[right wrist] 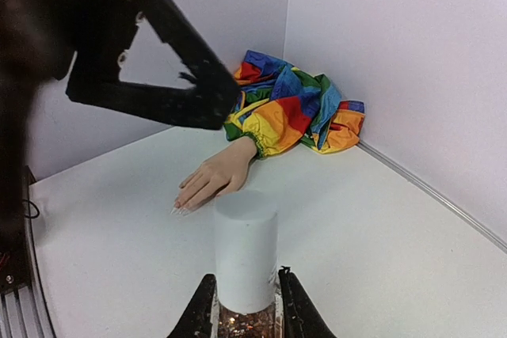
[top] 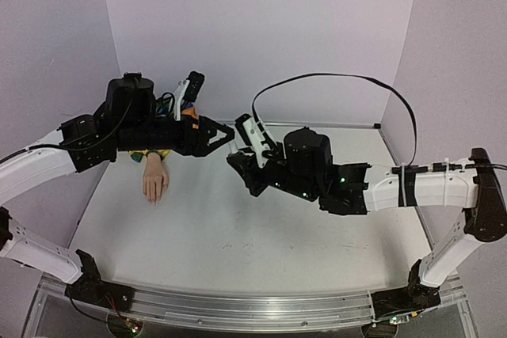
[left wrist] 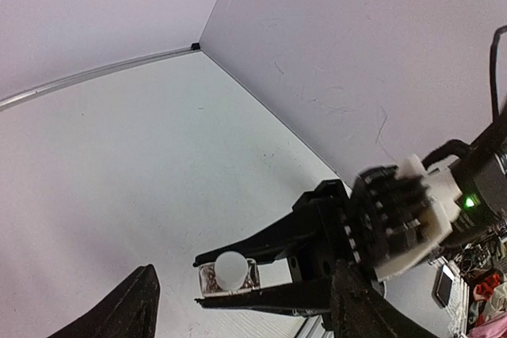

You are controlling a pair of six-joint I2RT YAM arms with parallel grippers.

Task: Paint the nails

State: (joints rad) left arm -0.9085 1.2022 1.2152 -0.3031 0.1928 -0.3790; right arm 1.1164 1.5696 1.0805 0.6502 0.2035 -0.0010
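Observation:
The pale mannequin hand point(top: 155, 181) lies palm down at the back left, its rainbow sleeve point(top: 150, 154) partly under my left arm. The right wrist view shows the hand point(right wrist: 210, 182), the sleeve point(right wrist: 289, 108) and the tiny nails point(right wrist: 178, 210) at its fingertips. My right gripper point(top: 236, 162) is shut on a small glittery bottle with a white cap point(right wrist: 246, 251), held above the table. My left gripper point(top: 230, 136) is open and empty, just left of the bottle's cap point(left wrist: 230, 271) and facing it.
Purple walls close the back and both sides. The table's back edge strip point(right wrist: 428, 187) runs behind the sleeve. The right arm's black cable point(top: 341, 77) loops above the table. A metal rail point(top: 253, 310) runs along the near edge.

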